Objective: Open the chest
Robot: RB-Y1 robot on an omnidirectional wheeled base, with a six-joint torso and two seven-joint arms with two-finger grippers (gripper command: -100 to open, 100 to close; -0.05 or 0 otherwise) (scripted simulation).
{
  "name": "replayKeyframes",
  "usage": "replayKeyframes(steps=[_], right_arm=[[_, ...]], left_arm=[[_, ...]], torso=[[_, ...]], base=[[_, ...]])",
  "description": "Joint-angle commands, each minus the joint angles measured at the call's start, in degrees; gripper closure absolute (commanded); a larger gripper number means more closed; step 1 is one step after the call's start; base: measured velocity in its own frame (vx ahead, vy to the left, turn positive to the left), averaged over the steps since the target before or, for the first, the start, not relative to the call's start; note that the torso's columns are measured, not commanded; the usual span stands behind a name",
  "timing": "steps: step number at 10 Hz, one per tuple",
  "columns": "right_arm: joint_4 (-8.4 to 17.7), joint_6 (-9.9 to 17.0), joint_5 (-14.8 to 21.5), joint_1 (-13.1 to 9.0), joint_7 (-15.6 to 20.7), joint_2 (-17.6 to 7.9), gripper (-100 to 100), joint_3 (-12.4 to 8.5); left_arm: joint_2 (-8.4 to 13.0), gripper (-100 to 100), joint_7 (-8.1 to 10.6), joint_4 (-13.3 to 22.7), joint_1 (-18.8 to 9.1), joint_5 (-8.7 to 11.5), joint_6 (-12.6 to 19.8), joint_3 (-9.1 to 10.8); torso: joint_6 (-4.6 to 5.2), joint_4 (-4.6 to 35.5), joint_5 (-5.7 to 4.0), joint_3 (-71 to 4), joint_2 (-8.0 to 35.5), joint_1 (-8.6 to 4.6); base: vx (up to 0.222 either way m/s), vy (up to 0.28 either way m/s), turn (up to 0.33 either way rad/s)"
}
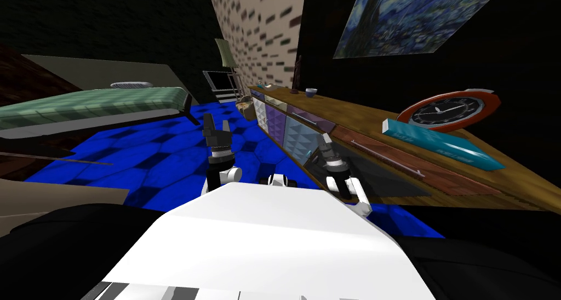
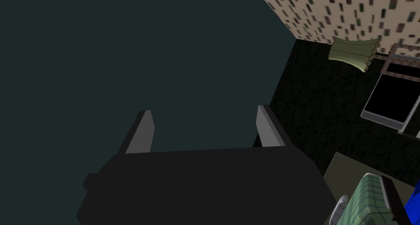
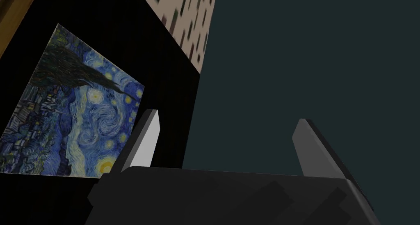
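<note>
The chest (image 1: 307, 102) is a long low cabinet with a wooden top and purple and bluish panel fronts, running along the wall on my right. Near its closer end a brown front panel with a thin bar handle (image 1: 383, 155) lies beside a dark area. My right gripper (image 1: 327, 142) is raised just in front of that part, close to the panels, touching nothing; in its wrist view the right gripper (image 3: 227, 115) stands open and empty. My left gripper (image 1: 216, 126) is held up over the blue floor, apart from the chest; the left gripper (image 2: 205, 111) is open and empty too.
On the chest top stand a round red-rimmed clock (image 1: 449, 109), a teal book (image 1: 441, 143) and a small bowl (image 1: 311, 92). A green bed (image 1: 93, 102) stands to the left across the blue patterned floor (image 1: 164, 160). A basket (image 1: 246, 108) sits at the chest's far end.
</note>
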Motion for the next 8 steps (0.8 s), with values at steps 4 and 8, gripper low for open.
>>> replayKeyframes(steps=[4,8], right_arm=[[4.70,-1.60,9.15,-2.62,6.39,-4.91,-100,-3.21],[7.38,-2.33,15.21,-3.99,9.54,-7.68,-100,-4.81]], left_arm=[[0.00,0,0.00,0.00,0.00,0.00,0.00,0.00],[0.00,0,0.00,0.00,0.00,0.00,0.00,0.00]], torso=[[0.01,0.03,-0.02,0.06,0.09,-0.07],[0.01,-0.01,0.01,-0.03,-0.07,0.05]], base=[[0.066,0.071,-0.040],[0.061,0.067,-0.031]])
